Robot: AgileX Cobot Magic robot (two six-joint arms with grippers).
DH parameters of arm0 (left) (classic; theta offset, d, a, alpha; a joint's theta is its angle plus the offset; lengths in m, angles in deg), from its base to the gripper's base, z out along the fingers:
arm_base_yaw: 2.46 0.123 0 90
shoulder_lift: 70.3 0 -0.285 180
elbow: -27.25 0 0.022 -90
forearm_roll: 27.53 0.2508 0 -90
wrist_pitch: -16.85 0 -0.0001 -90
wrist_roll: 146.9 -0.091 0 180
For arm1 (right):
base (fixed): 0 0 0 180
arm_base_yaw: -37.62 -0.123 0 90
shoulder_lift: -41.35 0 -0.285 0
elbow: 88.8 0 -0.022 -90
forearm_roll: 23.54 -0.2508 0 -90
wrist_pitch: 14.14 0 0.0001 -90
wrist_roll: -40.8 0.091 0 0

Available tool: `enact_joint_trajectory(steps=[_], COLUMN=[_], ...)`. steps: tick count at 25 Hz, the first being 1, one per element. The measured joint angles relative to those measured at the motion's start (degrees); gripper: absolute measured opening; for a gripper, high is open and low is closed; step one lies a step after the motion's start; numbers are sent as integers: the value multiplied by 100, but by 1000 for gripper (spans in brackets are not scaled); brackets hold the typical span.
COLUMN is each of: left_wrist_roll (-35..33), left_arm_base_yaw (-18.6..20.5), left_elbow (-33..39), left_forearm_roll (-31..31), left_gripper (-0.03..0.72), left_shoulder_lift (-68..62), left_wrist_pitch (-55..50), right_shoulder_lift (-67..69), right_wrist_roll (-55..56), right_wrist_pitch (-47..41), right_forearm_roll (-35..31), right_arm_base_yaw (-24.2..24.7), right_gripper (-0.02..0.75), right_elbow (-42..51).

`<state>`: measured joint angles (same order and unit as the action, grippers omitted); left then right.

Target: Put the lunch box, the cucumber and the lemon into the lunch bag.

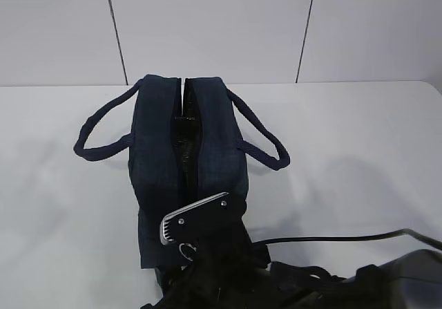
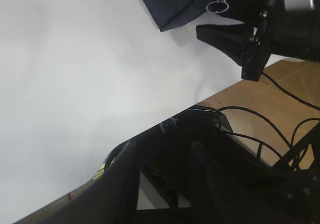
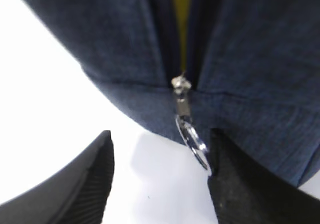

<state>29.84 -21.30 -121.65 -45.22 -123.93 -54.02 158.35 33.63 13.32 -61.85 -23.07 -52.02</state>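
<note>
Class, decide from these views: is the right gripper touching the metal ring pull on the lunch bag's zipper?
Cannot tell. In the right wrist view the ring pull hangs between the right gripper's open fingers, its lower edge meeting one finger in the image, but contact or overlap is unclear.

A white table (image 1: pixel 359 157) stands before a pale panelled wall (image 1: pixel 207 25), with brown tiled floor (image 2: pixel 290 83) beside it.

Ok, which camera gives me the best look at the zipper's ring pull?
The right wrist view: the ring pull hangs close up below the slider, between the open right claw fingers. The left wrist view shows it small at the lunch bag corner. In the exterior view it is barely visible.
</note>
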Motion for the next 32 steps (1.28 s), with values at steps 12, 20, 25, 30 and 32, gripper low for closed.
enact_joint_trajectory(steps=[12, 20, 25, 30, 32], left_wrist_roll=[0, 0, 0, 0, 0], left_arm_base_yaw=[0, 0, 0, 0, 0], left_elbow=[0, 0, 0, 0, 0], left_forearm_roll=[-249, -254, -275, -368, -406], left_gripper=[239, 239, 238, 239, 238], left_shoulder_lift=[0, 0, 0, 0, 0], left_wrist_pitch=[382, 475, 475, 479, 479], right_shoulder_lift=[-20, -20, -20, -20, -20], right_wrist_roll=[-962, -974, -974, -985, -985], right_wrist_pitch=[45, 62, 84, 84, 84], right_forearm_roll=[-443, -443, -443, -443, -443], right_arm_base_yaw=[0, 0, 0, 0, 0], right_gripper=[428, 342, 272, 237, 232], right_elbow=[0, -28, -46, -55, -55])
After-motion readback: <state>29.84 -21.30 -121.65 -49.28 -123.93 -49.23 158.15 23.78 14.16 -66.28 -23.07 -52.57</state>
